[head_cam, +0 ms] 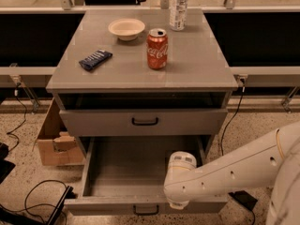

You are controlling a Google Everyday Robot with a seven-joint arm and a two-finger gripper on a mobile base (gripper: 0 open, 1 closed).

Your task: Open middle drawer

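Observation:
The middle drawer [140, 170] stands pulled far out of the grey cabinet, showing its plain grey inside. Its low front [108, 206] carries a small black bar handle [146, 210] at the bottom of the view. My gripper [177, 201] is at the drawer's front edge, just right of the handle, mostly hidden under my white wrist [182, 175]. The taller-fronted drawer [143, 122] above is pushed in, with a dark gap over it. The lowest drawer is hidden.
On the cabinet top [197, 60] are a red soda can [157, 48], a white bowl [126, 28], a blue snack bar [95, 59] and a plastic bottle [178, 3]. A cardboard box [54, 142] stands at left. Cables [33, 200] lie on the floor.

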